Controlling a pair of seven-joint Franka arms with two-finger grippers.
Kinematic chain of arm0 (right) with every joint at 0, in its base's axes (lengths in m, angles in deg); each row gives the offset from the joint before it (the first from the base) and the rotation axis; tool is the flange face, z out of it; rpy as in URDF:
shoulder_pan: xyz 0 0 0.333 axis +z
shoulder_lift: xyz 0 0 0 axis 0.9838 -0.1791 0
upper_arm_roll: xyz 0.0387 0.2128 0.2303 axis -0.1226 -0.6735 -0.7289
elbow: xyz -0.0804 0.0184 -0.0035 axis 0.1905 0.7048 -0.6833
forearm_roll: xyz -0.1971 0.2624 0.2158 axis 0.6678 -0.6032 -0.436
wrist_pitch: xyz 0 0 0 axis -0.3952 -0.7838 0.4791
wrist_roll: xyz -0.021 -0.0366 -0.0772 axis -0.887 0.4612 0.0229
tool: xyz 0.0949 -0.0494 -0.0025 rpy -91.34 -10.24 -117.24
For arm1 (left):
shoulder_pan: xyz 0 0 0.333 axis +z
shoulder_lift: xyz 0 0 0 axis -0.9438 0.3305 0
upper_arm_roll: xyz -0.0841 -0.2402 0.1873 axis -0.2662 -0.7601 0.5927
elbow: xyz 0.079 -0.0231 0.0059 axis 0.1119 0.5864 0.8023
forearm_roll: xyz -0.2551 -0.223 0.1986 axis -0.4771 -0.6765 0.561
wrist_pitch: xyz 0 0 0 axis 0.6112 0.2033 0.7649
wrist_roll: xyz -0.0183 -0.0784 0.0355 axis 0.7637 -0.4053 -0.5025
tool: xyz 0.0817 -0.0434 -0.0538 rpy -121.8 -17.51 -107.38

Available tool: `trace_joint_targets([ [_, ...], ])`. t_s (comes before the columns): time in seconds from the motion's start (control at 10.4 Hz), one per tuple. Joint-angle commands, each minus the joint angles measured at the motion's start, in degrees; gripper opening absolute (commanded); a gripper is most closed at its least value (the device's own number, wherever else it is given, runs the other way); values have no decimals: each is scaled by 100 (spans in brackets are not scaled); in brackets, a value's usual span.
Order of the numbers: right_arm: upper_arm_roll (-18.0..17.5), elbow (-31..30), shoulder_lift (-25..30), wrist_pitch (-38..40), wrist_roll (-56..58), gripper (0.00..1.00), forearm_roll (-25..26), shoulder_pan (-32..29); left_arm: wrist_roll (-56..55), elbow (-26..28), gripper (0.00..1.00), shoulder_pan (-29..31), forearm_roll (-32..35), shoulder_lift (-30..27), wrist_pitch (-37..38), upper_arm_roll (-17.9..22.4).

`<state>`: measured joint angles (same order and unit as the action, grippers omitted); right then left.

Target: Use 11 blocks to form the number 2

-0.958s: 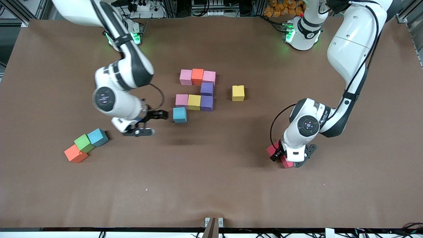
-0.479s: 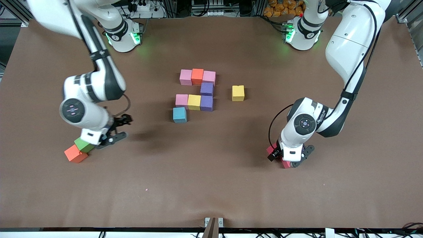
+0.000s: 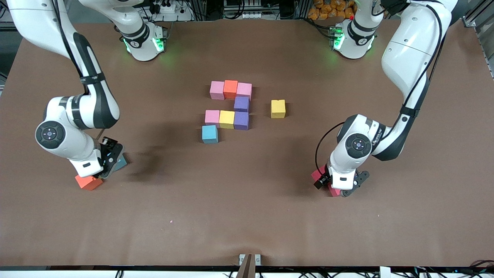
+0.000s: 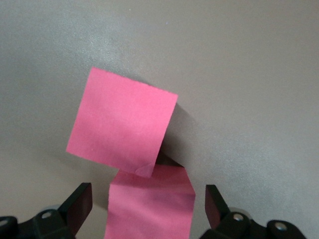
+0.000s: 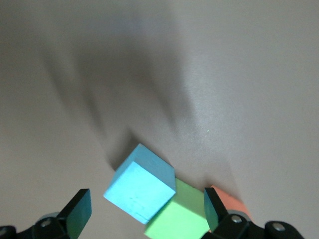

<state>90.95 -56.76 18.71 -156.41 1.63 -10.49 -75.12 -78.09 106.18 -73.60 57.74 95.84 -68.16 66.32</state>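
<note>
Right wrist view: spread claw (image 5: 144,211) above a blue block (image 5: 139,183).
Light, stiff, matte; pinch flat opposite faces. Left claw (image 4: 147,204) spread over red blocks (image 4: 122,121), well apart from the unfinished 2 (image 3: 230,106).

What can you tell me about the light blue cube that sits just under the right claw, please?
The light blue cube is a small matte block, foam-like, with sharp edges, resting flat on the brown table toward the right arm's end. It is turned at an angle to the table edge, and one side presses against a green cube. The right claw hangs open over it, fingers apart on either side, not touching it.
</note>
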Motion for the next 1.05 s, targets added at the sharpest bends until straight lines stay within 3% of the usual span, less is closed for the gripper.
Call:
trace_joint_targets([
  [0.0,-76,-200,15,-29,1766,100,37,-226,2,32,100,35,55,-89,-9,-19],
  [0.19,-76,-351,15,-212,2498,100,-43,-271,-16,50,100,35,37,-89,26,-28],
  [0.38,2,-412,-177,-983,3586,100,-34,-359,-16,50,100,44,20,-115,52,-36],
  [0.96,64,-860,-319,-1057,4154,100,-60,-412,-7,50,100,61,20,-141,79,-45],
])
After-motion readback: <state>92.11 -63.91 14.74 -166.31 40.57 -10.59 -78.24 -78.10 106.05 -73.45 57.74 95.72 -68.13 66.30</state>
